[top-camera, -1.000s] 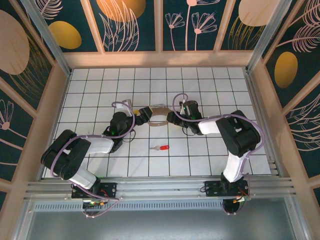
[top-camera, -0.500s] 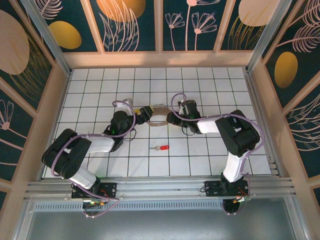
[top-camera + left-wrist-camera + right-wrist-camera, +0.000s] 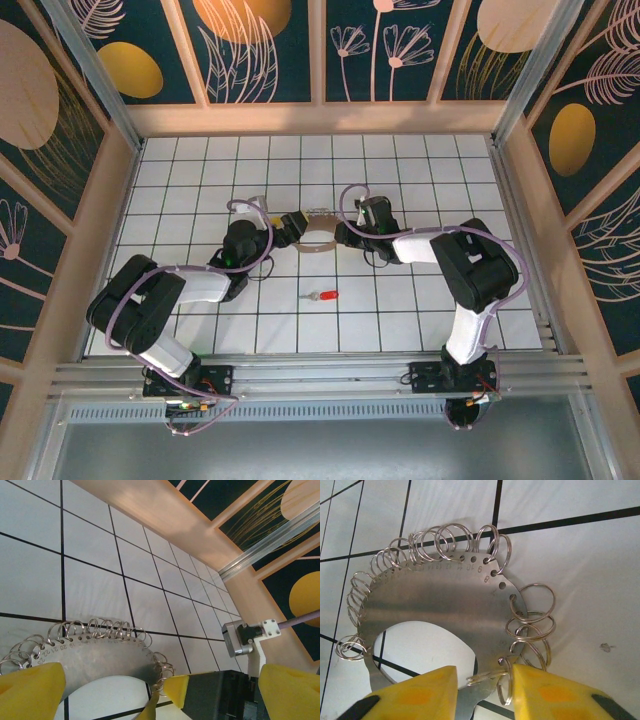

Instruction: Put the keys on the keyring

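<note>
Right gripper (image 3: 485, 679) narrowly apart astride one loop of keyring (image 3: 435, 605) stamped 8, 9, 10, left gripper (image 3: 287, 230) spread wide

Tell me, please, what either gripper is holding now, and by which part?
Nothing is clearly held. The right gripper brackets one split ring at the keyring plate's end, but a pinch cannot be confirmed; the left gripper is wide open.

tiny stamped nos. by rim holes of keyring (image 3: 435, 605) plate, 8, 9, 10 legible, rest blurred
</note>
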`<state>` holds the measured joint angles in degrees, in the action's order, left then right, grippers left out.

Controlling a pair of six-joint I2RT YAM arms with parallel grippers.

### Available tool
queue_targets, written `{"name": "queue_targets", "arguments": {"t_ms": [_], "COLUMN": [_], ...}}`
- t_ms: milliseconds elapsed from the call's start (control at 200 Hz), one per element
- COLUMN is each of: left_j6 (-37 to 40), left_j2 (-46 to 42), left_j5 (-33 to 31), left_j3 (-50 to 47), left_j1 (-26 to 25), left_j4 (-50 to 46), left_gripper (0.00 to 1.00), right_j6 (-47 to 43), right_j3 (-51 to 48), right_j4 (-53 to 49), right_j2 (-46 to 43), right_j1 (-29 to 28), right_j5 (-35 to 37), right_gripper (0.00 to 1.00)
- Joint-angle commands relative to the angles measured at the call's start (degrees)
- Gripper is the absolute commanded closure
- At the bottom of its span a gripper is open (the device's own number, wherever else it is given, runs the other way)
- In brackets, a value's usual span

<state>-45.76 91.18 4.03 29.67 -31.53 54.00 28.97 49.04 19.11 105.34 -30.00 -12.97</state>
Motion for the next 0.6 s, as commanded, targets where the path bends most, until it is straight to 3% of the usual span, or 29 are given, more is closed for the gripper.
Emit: {"name": "queue_targets", "arguments": {"t_ms": [0, 190, 496, 596], "left_j6": [0.1, -0.2, -0.3, -0.2], "left_j2": [1.0, 1.3, 0.7, 0.2], "left_j5": [0.5, 0.7, 0.9, 1.1], "left_j3": [1.2, 1.3, 0.8, 0.5], "left_j1": [-0.4, -0.4, -0.4, -0.4], "left_j4": [1.8, 2.2, 2.2, 2.1], "left_gripper": [0.01, 0.01, 0.01, 0.01], "right_j6": [-1.4, -2.1, -2.5, -2.9], "right_j3": [1.4, 1.5, 0.7, 0.2], "right_j4": [-0.4, -0.7, -1.1, -1.4], "right_j2": [1.0, 1.1, 0.3, -0.7], "right_j1": [-0.4, -0.5, -1.0, -1.6], "right_j5": [-0.4, -0.7, -0.7, -0.4], "right_gripper": [0.71, 0.76, 0.99, 1.00]}}
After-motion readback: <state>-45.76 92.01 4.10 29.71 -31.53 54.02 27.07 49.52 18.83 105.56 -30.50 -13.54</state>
